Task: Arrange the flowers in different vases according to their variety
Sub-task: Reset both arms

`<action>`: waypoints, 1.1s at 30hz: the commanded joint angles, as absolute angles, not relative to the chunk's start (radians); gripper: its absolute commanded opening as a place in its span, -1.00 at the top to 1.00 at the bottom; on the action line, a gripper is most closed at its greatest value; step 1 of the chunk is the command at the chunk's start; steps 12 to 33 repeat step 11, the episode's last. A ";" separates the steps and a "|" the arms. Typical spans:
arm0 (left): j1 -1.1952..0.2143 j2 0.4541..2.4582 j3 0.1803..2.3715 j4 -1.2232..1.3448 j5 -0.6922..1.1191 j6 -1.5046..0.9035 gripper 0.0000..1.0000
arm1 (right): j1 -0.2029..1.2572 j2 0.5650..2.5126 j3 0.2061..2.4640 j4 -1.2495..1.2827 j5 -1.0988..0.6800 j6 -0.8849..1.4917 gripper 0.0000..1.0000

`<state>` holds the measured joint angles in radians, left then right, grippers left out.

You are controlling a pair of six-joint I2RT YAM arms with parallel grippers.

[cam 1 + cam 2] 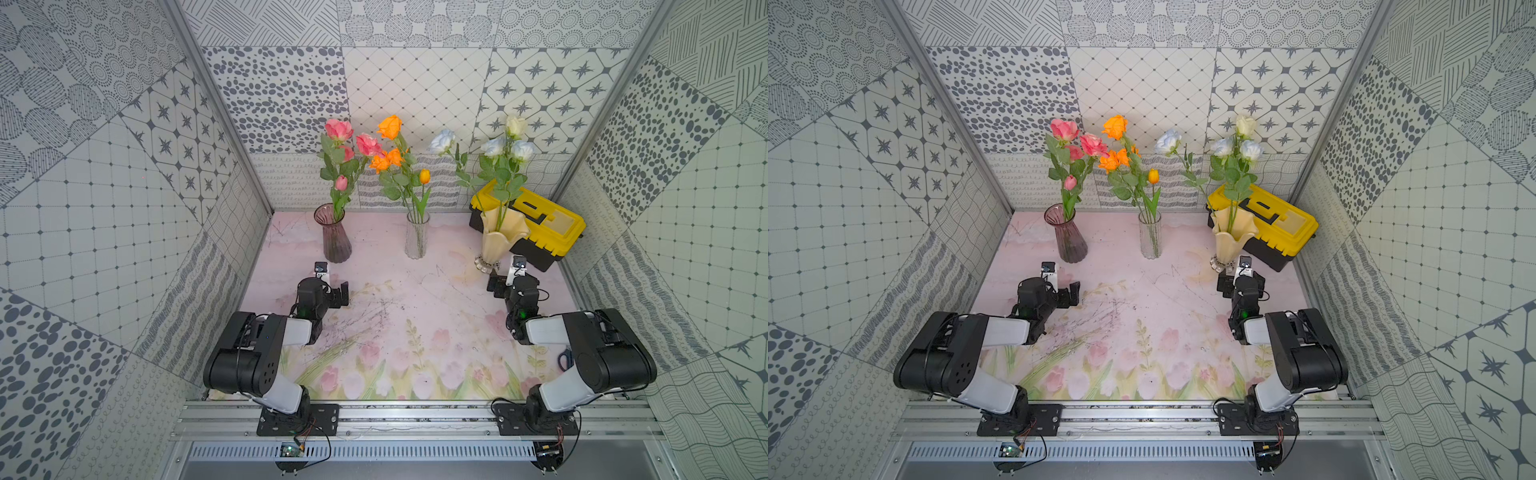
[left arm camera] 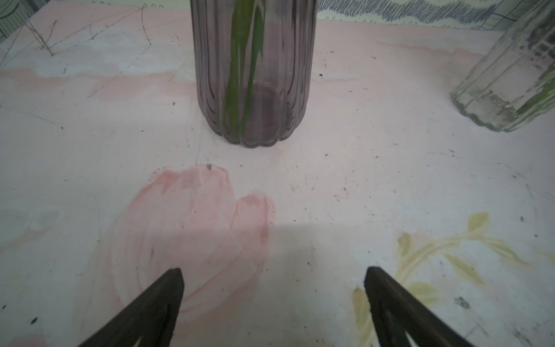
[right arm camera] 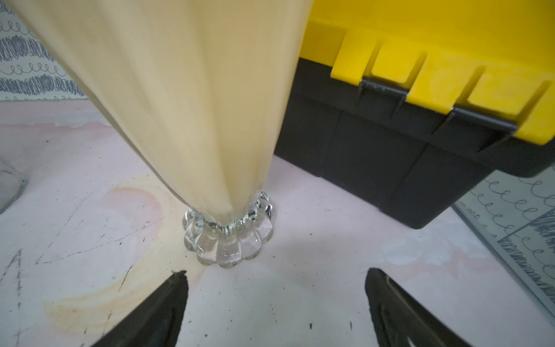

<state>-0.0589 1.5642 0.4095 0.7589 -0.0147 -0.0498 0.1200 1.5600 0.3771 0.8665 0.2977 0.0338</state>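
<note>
Just beside the yellow toolbox [image 1: 544,232] stands the cream vase [image 1: 500,241], farther off the clear vase [image 1: 417,239], farthest the purple vase [image 1: 336,239], holding pale flowers [image 1: 515,124], orange flowers [image 1: 390,126] and pink flowers [image 1: 338,129] respectively. No loose stems: all 3 groups judged sorted. Fingers of left gripper [image 2: 273,273] and right gripper [image 3: 276,275] spread, empty.

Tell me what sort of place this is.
Probably a robot test booth, not a real florist's: patterned panel walls enclose a tulip-print tablecloth, and two robot arms are bolted to an aluminium rail at its near edge.
</note>
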 commanded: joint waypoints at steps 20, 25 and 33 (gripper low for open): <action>-0.048 1.570 0.411 0.841 -0.031 -0.040 -0.98 | 0.114 1.558 0.376 0.911 0.304 0.038 -0.93; -0.048 1.570 0.411 0.841 -0.031 -0.040 -0.98 | 0.114 1.558 0.376 0.911 0.304 0.038 -0.93; -0.048 1.570 0.411 0.841 -0.031 -0.040 -0.98 | 0.114 1.558 0.376 0.911 0.304 0.038 -0.93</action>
